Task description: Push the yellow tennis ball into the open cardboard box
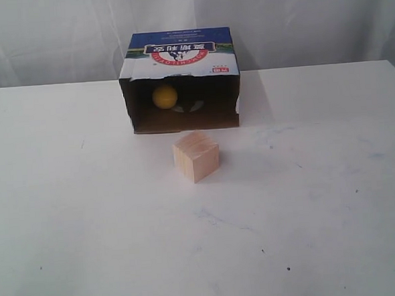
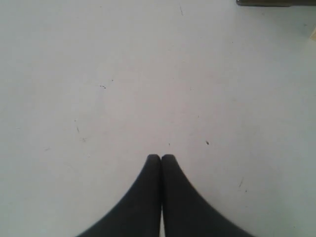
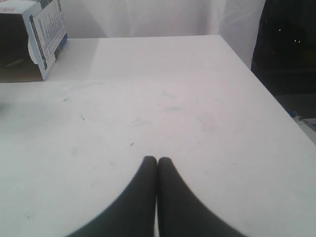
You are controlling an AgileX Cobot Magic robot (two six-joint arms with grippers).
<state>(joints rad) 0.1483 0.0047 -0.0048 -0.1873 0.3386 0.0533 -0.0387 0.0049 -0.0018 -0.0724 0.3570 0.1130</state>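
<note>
Yellow tennis ball (image 1: 165, 96) inside open cardboard box (image 1: 178, 50), upper centre of frame; I judge push done. Wooden cube (image 1: 196, 157) just below mouth (not my target). Left gripper (image 2: 161, 157), right gripper (image 3: 157, 159) clenched empty, probably as blunt pushers.

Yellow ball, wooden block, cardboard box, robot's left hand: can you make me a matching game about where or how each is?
1. small yellow fuzzy tennis ball
2. pale wooden cube
3. open brown cardboard box
4. black left hand

A. shut, holding nothing
B. opening faces the camera
C. inside the box
D. standing in front of the box

Pairs: 1-C, 2-D, 3-B, 4-A
</note>
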